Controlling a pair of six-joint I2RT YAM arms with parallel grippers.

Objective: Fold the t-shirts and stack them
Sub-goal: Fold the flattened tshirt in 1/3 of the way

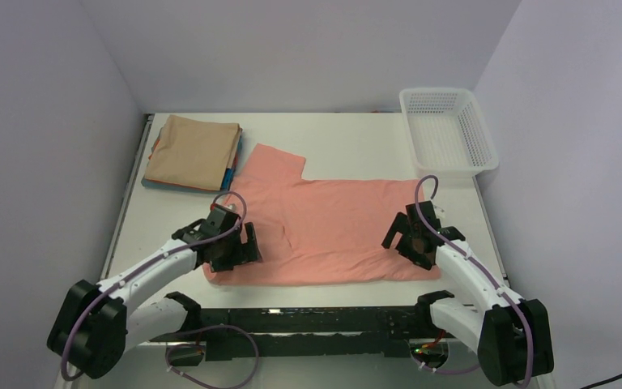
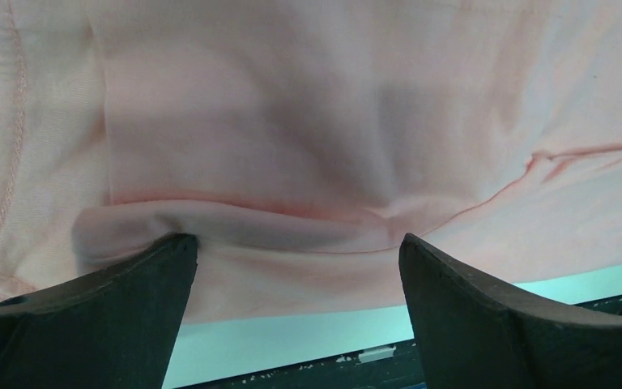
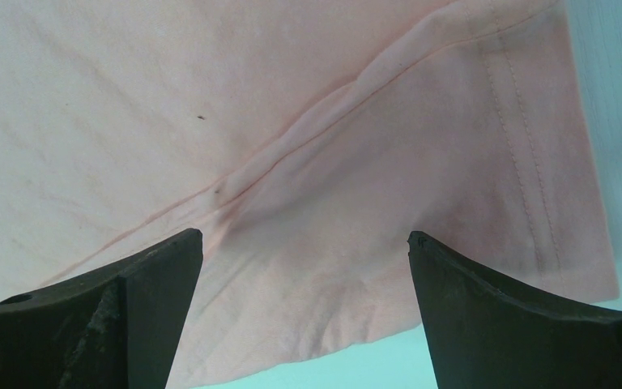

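We are hovering the left gripper and right gripper over the salmon-pink t-shirt
Both jaws are standing wide at its near corners; it is lying spread on the table, the tan t-shirt lying folded far left

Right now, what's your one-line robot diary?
pink t-shirt: spread out | left gripper: open, near-left corner | right gripper: open, near-right corner | folded stack: far left

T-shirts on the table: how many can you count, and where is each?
4. The salmon-pink t-shirt lies spread at centre. The tan t-shirt lies folded far left, with a blue edge and a reddish edge showing beneath it. More may be hidden.
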